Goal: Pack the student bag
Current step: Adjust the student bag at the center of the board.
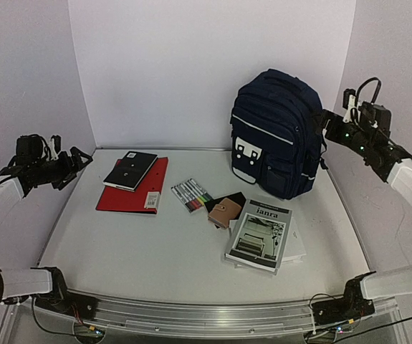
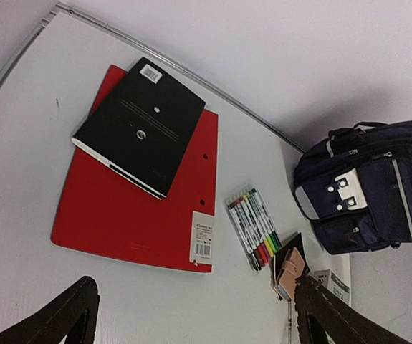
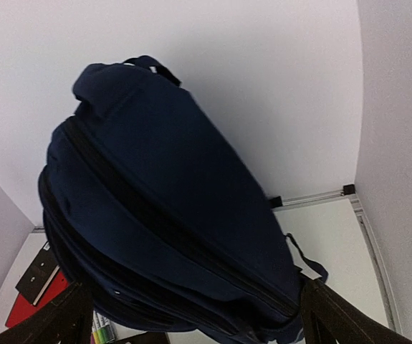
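Left end effector (image 1: pixel 75 166) hangs above the worktop (image 1: pixel 155 251) with fingers spread wide and nothing between them, well out to the left of the student bag (image 1: pixel 274 132). Right end effector (image 1: pixel 322 130) is spread just as wide and empty too, hovering right beside the bag's upper right side. The navy bag stands upright at the back right of the worktop, white-patched pocket facing front, zips looking shut. Far to the bag's left lies a red folder (image 1: pixel 130 190) with a black notebook (image 1: pixel 130 170) resting on top of it. Between folder and bag sits a pack of markers (image 1: pixel 192 194). Just in front of the bag are a tan wallet (image 1: pixel 225 212) and a booklet (image 1: pixel 260 234), the wallet touching the booklet's corner.
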